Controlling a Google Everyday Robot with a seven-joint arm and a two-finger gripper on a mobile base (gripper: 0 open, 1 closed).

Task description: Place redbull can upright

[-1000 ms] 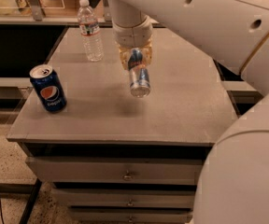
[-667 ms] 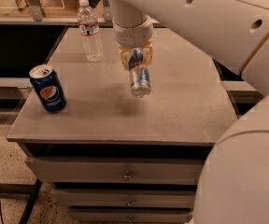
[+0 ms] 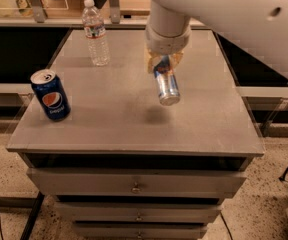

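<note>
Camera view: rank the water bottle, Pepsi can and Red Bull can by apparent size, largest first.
1. water bottle, tallest.
2. Pepsi can, shorter but wider; close to the bottle.
3. redbull can, slimmest, though unsure: it hangs tilted and partly hidden in the hand, above the table.

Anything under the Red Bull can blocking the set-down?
Nothing visible. The gripper holds the redbull can above bare table; the Pepsi can stands near the left edge, the water bottle at the back left.

I see gripper [image 3: 163,64] upper centre, clamped on redbull can [image 3: 167,86] | can tilted, off the table [image 3: 114,109] | Pepsi can [image 3: 50,95] left | water bottle [image 3: 96,33] upper left
</note>
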